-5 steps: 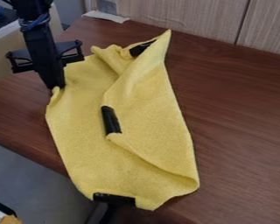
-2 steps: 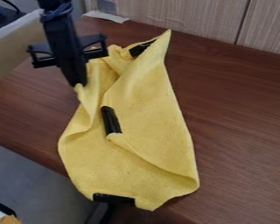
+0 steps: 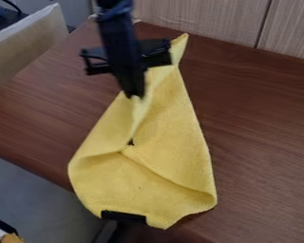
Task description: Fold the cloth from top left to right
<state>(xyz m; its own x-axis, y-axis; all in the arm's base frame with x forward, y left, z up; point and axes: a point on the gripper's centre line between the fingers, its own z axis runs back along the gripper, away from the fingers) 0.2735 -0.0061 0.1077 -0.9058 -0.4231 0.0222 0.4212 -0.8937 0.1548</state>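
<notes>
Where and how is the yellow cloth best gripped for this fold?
Probably by the upper-left edge of the yellow cloth, where the gripper pinches it, from above: that edge rises as a thin ridge that fingers should straddle easily, while the lower end lies flatter.

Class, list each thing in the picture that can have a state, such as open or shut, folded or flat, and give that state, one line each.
Gripper: shut on the raised upper-left part of the cloth.
Yellow cloth: partly folded, not flat, its left side drawn up in a slanting fold.
Black strip at the cloth's lower edge: uncovered.
Small black patch near the cloth's middle: mostly covered by folds.
</notes>
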